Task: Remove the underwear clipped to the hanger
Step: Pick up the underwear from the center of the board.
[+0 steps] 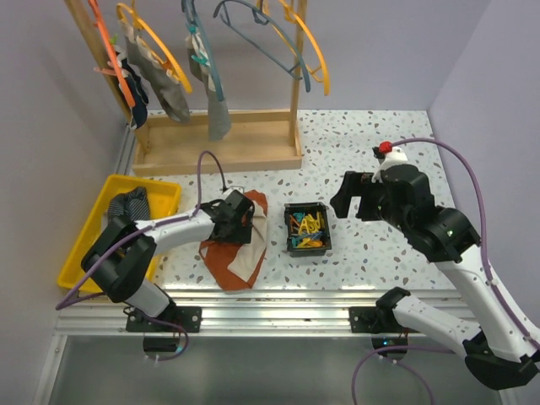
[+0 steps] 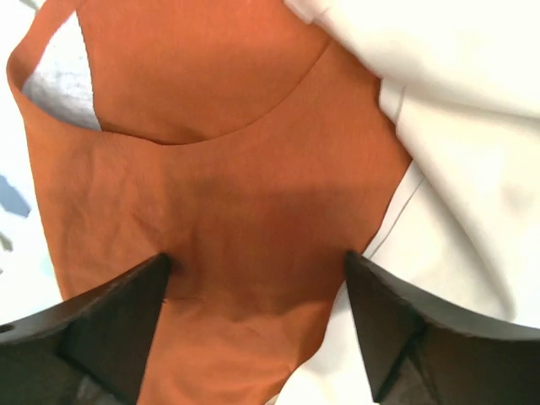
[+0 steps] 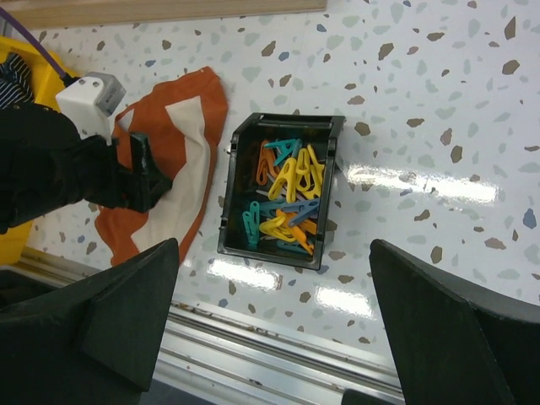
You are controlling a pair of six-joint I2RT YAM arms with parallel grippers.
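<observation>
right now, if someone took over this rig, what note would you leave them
Left gripper: open, low over the rust-brown underwear lying on the table.
Right gripper: open, empty, raised near the clip bin.
Done: dark underwear lies in the yellow tray.
Left: grey pieces hang on the hangers; the rust-brown one is not in the tray.
</observation>
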